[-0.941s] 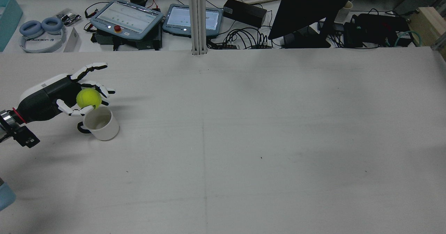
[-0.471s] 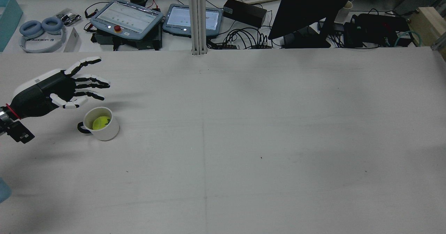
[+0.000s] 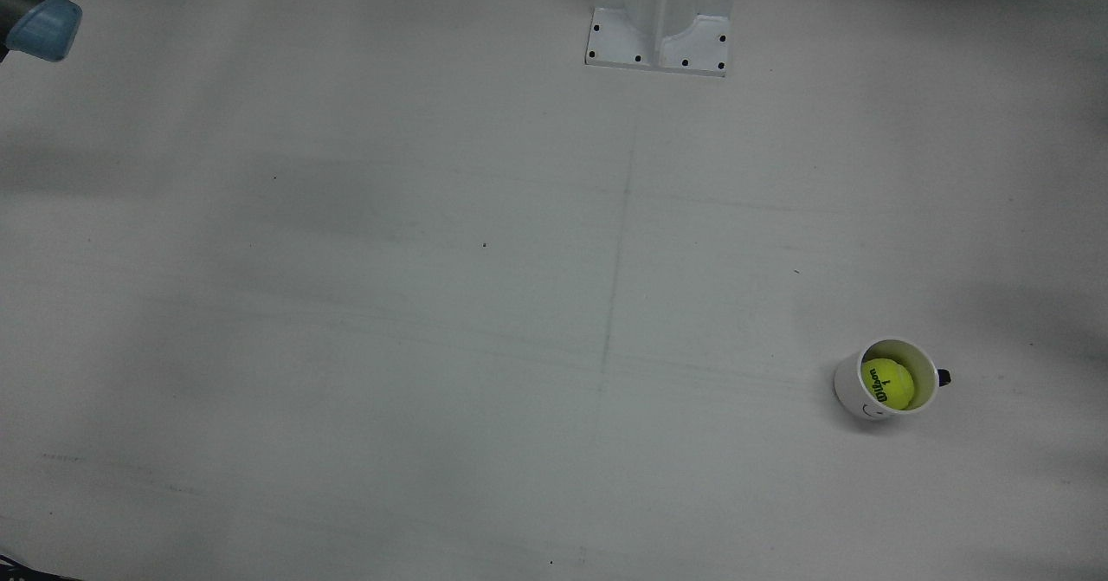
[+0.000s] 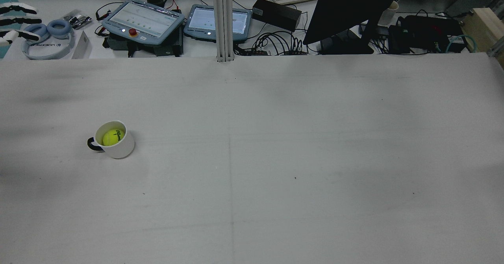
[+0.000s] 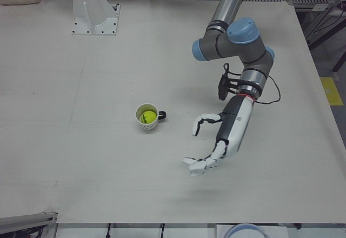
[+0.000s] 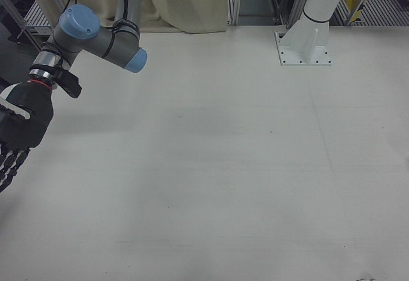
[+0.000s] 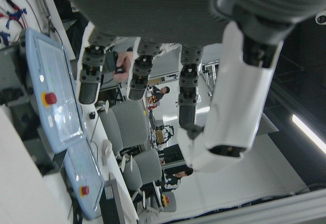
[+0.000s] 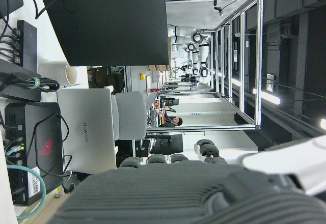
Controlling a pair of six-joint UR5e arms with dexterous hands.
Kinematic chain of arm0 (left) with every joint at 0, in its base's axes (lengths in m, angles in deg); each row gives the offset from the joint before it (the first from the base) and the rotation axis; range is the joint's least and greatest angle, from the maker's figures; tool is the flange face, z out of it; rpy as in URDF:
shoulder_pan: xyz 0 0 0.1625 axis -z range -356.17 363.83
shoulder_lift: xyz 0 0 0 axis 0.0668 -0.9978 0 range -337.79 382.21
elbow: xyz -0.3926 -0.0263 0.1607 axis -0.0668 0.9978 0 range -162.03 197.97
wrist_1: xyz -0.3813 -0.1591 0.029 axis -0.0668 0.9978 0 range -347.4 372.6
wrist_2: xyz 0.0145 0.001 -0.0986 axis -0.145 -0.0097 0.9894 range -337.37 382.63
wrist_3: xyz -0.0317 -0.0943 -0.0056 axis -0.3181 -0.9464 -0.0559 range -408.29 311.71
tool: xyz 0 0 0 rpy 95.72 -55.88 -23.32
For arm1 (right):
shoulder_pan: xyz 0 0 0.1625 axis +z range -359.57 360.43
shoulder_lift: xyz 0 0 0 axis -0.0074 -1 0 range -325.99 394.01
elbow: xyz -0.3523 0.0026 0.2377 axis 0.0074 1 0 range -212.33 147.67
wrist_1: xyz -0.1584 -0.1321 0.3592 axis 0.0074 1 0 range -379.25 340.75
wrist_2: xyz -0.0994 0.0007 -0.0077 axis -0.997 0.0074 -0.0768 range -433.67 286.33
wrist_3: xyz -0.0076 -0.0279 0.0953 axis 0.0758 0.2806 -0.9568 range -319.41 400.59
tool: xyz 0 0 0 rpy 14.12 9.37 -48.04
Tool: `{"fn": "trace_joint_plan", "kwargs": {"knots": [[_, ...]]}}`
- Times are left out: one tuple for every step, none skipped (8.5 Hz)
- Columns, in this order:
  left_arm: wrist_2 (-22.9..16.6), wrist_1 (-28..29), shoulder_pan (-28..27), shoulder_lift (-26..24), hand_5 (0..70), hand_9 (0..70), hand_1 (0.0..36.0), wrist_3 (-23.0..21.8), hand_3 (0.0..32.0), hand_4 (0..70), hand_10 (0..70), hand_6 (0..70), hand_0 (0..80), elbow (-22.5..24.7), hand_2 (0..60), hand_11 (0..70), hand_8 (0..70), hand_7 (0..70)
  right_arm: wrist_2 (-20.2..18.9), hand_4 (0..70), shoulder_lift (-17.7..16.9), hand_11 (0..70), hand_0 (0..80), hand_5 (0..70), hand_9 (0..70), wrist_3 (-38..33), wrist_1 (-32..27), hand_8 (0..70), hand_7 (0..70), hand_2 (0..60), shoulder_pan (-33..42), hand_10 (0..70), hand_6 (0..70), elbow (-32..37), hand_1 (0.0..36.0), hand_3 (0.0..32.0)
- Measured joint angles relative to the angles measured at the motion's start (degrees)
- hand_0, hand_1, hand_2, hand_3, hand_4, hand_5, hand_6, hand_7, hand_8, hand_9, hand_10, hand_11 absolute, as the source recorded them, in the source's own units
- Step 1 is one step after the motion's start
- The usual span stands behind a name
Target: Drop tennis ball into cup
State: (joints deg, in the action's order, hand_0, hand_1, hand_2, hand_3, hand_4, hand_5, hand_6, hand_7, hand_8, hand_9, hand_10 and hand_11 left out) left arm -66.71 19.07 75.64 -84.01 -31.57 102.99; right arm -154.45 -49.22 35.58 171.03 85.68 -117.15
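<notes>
The yellow tennis ball [image 4: 113, 137] lies inside the white cup [image 4: 122, 149] with a black handle, on the left part of the table. The ball [image 3: 887, 384] in the cup [image 3: 850, 393] also shows in the front view, and the ball [image 5: 148, 117] in the cup [image 5: 146, 126] in the left-front view. My left hand [image 5: 224, 135] is open and empty, raised well clear of the cup with fingers spread. Only its fingertips [image 4: 15, 20] show at the rear view's top left. My right hand [image 6: 16, 131] hangs open and empty at the table's far side.
A white pedestal base [image 3: 660, 18] stands at the table's middle edge. Beyond the far edge are two teach pendants [image 4: 143, 20], blue headphones [image 4: 47, 39], a black monitor [image 4: 350, 8] and cables. The right arm's blue elbow cap [image 3: 43, 27] shows at a corner.
The left hand opened and the ball fell into the cup. The hand then rose and drew back to the left, almost out of the rear view.
</notes>
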Motion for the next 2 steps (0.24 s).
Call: {"fn": "trace_joint_plan", "kwargs": {"knots": [[0.0, -0.2, 3.3, -1.4, 24.8, 15.3, 36.0, -0.3, 32.0, 9.2, 19.6, 45.8, 80.0, -2.7, 50.8, 31.9, 28.8, 26.7, 0.0, 0.0, 0.0, 0.0, 0.0, 0.0, 0.0, 0.0, 0.0, 0.0, 0.0, 0.0, 0.0, 0.0, 0.0, 0.0, 0.0, 0.0], [0.0, -0.3, 5.7, -2.3, 24.8, 15.3, 36.0, -0.6, 32.0, 7.3, 20.1, 45.1, 80.0, -4.7, 48.8, 32.6, 28.7, 26.1, 0.0, 0.0, 0.0, 0.0, 0.0, 0.0, 0.0, 0.0, 0.0, 0.0, 0.0, 0.0, 0.0, 0.0, 0.0, 0.0, 0.0, 0.0]]}}
